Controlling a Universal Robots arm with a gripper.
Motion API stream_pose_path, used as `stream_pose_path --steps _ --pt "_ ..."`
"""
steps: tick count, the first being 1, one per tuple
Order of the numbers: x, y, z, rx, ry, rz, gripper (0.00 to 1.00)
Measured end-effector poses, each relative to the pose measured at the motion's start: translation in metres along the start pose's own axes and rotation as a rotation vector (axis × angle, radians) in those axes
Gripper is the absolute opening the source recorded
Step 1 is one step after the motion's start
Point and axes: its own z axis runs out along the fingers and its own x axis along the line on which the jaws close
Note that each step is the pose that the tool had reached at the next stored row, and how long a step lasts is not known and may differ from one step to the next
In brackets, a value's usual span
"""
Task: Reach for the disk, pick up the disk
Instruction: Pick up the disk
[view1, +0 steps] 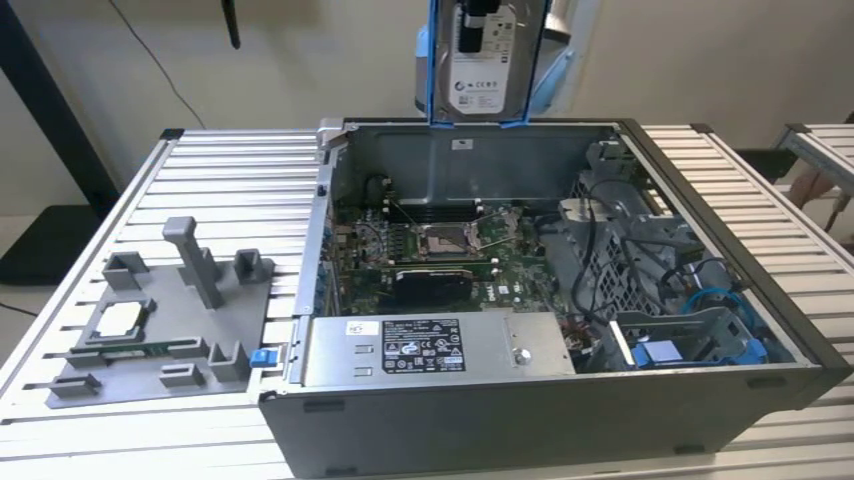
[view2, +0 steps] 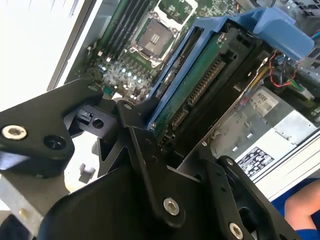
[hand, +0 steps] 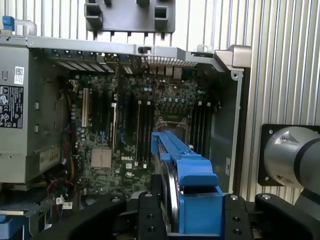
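A ribbed aluminium slat table (view1: 200, 170) carries a large open grey metal computer case (view1: 534, 420), its green motherboard (view1: 441, 255) exposed, with a grey plastic parts tray (view1: 160, 340) lying toward the table's edge on the exterior view's left. High above the case's far wall hangs the disk (view1: 478, 55), a flat silver-grey hard drive with a white printed label set in a blue plastic caddy; it is clear of the case, standing on edge with its long axis running up and down. In both wrist views the black end effector (view2: 172, 132) is pinching the disk between its jaws, so the drive sits directly in the grasp and juts out from the fingers toward the open case below. In the second wrist view the disk's green circuit-board underside and connector row show beside the blue frame. The pick-up looks done, judging by the disk held aloft and free of the case.
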Motion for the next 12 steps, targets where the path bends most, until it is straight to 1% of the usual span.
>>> stream_pose_path --steps 5,11,12 --pt "0.0005 -0.0092 0.0011 0.0004 0.0 0.007 0.0" --pt "0.0011 -0.0239 0.0018 0.0006 0.0001 0.01 0.0" --pt "0.0012 -0.0246 0.0018 0.0005 0.0001 0.01 0.0"
